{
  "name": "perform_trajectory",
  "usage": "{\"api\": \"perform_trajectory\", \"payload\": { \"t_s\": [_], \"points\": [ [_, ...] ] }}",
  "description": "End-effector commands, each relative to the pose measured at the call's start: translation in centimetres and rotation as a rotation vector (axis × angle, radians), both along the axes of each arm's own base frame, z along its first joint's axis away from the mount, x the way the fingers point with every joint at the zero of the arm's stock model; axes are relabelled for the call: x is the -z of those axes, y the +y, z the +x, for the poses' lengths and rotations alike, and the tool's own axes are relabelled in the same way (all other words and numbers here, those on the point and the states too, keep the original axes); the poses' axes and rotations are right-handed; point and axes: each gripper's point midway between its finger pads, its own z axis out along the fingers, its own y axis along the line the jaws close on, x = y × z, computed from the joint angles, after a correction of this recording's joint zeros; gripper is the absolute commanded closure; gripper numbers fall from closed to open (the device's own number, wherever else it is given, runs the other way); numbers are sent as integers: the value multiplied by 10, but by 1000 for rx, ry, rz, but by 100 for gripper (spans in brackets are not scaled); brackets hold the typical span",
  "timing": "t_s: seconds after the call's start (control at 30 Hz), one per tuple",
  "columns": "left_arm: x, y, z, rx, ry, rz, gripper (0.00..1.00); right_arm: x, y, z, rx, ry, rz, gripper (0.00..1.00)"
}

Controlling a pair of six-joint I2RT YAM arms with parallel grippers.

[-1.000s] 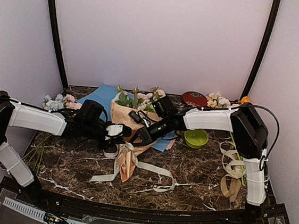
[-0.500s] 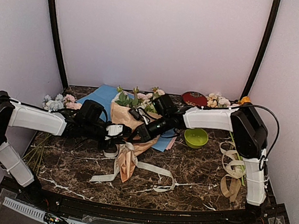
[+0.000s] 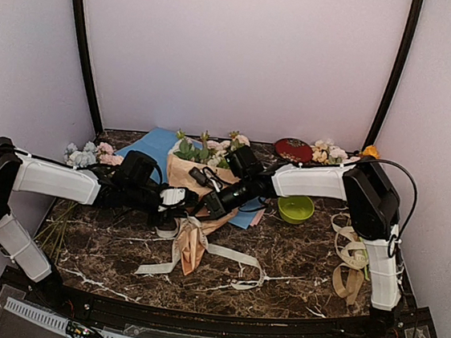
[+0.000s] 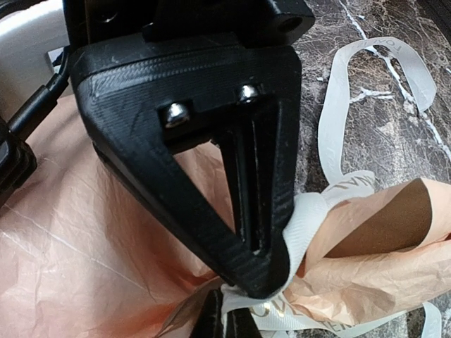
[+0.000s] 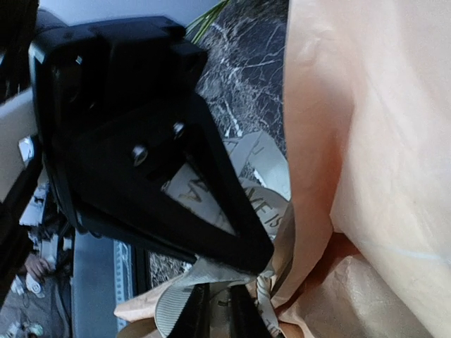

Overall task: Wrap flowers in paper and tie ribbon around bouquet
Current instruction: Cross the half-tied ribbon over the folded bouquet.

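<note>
The bouquet (image 3: 194, 214) lies mid-table, a tan paper (image 4: 84, 239) cone with the pink-cream flowers (image 3: 212, 147) and leaves showing at its far end. The cream ribbon (image 4: 338, 127) wraps the cone's narrow part, and its ends trail toward the front (image 3: 232, 255). My left gripper (image 3: 183, 202) (image 4: 239, 292) is shut on a fold of ribbon at the wrap. My right gripper (image 3: 208, 207) (image 5: 232, 278) comes from the other side, its jaws closing on a lettered stretch of ribbon (image 5: 264, 211) beside the paper (image 5: 380, 141).
A light blue sheet (image 3: 151, 143) lies behind the bouquet. A bunch with blue blooms (image 3: 86, 154) is at the left. A green bowl (image 3: 295, 208), a red dish (image 3: 293, 149), a bunch with an orange bloom (image 3: 336, 154) and loose ribbons (image 3: 350, 263) are on the right.
My right gripper has shifted a little left, toward the left gripper, and its jaws have narrowed on the ribbon. The left arm and the bouquet have stayed put.
</note>
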Motion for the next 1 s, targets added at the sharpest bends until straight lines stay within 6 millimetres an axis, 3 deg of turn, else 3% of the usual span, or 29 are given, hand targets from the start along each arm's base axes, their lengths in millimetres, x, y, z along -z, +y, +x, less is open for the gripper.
{"api": "perform_trajectory", "payload": {
  "t_s": [0.0,0.13,0.37,0.47,0.6,0.67,0.97],
  "points": [
    [-3,-2,-4,15,20,-7,98,-16,8,-3,-20,-5,81,95],
    [-6,-2,-4,12,14,-11,93,-15,8,0,-4,-8,69,100],
    [-26,-3,-11,47,11,-22,61,-19,2,7,25,-34,44,100],
    [-34,-3,-17,72,19,-23,62,-20,0,12,48,-62,20,100],
    [-40,-5,-20,94,16,-36,76,-17,-3,16,62,-93,-19,100],
    [-39,-6,-19,97,15,-35,78,-18,-3,16,59,-91,-19,100],
    [-29,-10,-23,159,22,-2,70,-24,-2,14,49,-89,0,100]
  ]
}}
